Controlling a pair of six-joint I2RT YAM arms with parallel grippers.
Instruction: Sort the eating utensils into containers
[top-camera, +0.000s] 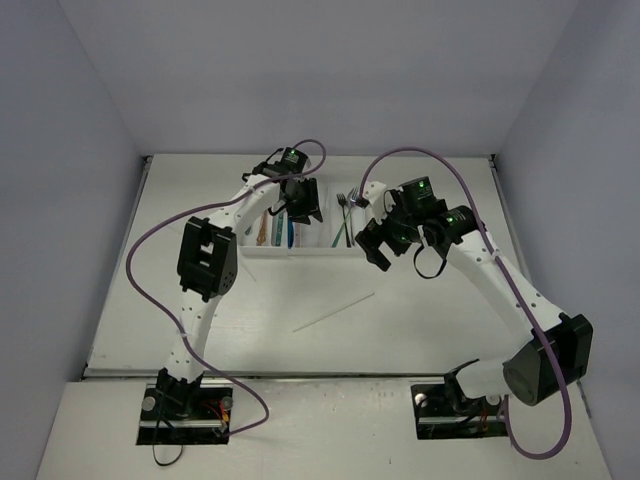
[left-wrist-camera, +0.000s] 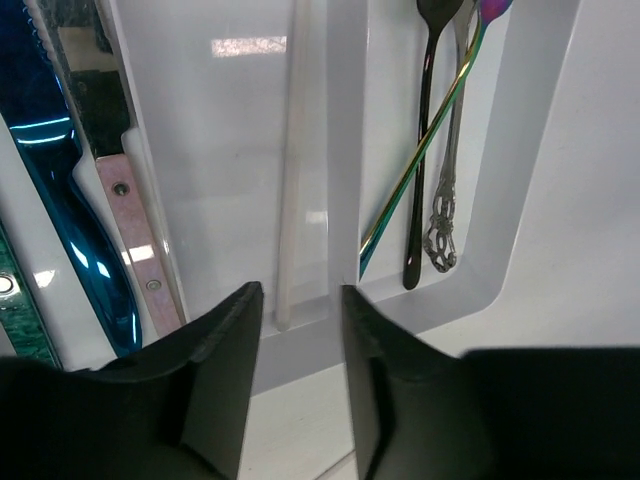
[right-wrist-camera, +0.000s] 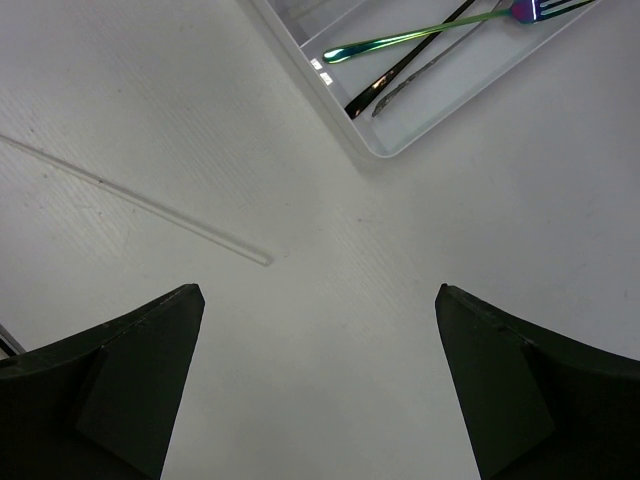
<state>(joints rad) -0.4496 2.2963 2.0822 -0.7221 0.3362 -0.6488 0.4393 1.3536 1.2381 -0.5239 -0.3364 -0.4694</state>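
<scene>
The white tray (top-camera: 310, 250) lies at the table's far middle, its long compartments side by side. My left gripper (top-camera: 302, 212) hovers over it, open, with nothing between its jaws (left-wrist-camera: 300, 295). Just beyond its tips a thin pale stick (left-wrist-camera: 290, 200) lies in one compartment. A blue knife (left-wrist-camera: 60, 200) and a pink-handled knife (left-wrist-camera: 130, 220) fill the compartments to the left; black, iridescent (left-wrist-camera: 420, 160) and silver utensils lie to the right. My right gripper (top-camera: 372, 245) hangs wide open (right-wrist-camera: 320, 290) over bare table near the tray's corner (right-wrist-camera: 395, 150). Another pale stick (top-camera: 335, 312) (right-wrist-camera: 140, 200) lies on the table.
Grey walls close off the table at the left, right and back. Purple cables loop over both arms. The arm bases stand at the near edge.
</scene>
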